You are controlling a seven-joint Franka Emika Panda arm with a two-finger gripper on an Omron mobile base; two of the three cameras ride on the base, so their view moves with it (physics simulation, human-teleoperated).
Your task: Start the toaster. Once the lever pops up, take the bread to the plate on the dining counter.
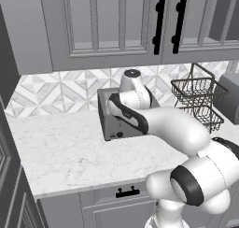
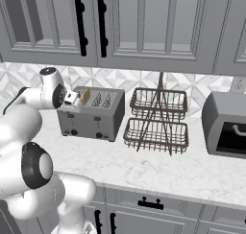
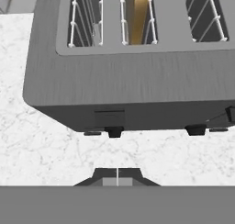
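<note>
Surface: I'm parked at a white marble-look wall counter with grey black-handled drawers under it, a patterned tile backsplash behind and grey cabinets above.

Nearest, my fingers: the two-finger gripper hangs just off the toaster's front face, out over bare counter. In the hand view its dark tips meet with no gap and nothing between them, so I read it as clenched and empty.

Next out, the toaster: the boxy grey metal four-slot toaster stands on the counter just past my fingertips, front towards me.

Lever: the dark lever tab sits high on the front face, close ahead of the tips and almost in line with them. A second tab lies off to one side.

Key relation: judging from the hand view, the lever lies straight ahead of the fingers, so the coming move is a short advance onto it and then a press along the front face.

Further in, the bread: the thin golden-tan slice of bread stands on edge in a slot, its long axis running away from me along the slot.

Beyond: a black wire two-tier basket rack stands beside the toaster, a grey box appliance past that.
</note>
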